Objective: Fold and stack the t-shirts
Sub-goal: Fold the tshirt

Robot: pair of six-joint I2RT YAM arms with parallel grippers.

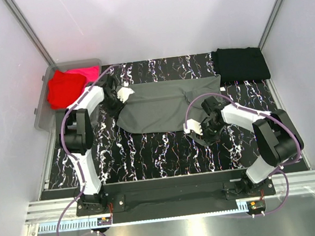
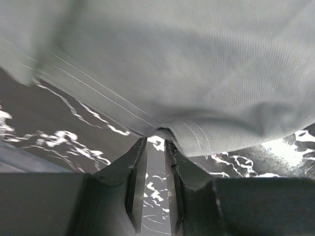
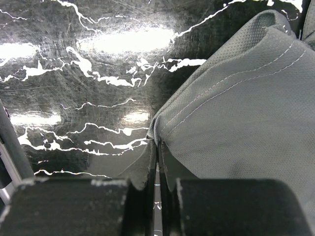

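Note:
A dark grey t-shirt (image 1: pixel 161 103) lies spread across the middle of the black marbled table (image 1: pixel 150 153). My left gripper (image 1: pixel 125 93) is at the shirt's left edge. In the left wrist view its tips (image 2: pixel 156 140) reach the stitched hem of the grey cloth (image 2: pixel 197 73), with a narrow gap behind them. My right gripper (image 1: pixel 191 128) is at the shirt's near right corner. It is shut (image 3: pixel 157 142) on that hemmed corner (image 3: pixel 236 123). A folded black t-shirt (image 1: pixel 241 64) lies at the back right.
A clear plastic bin (image 1: pixel 43 111) at the back left holds a red t-shirt (image 1: pixel 62 89) and a pink one (image 1: pixel 87 73). White walls and metal posts enclose the table. Purple cables loop beside both arms.

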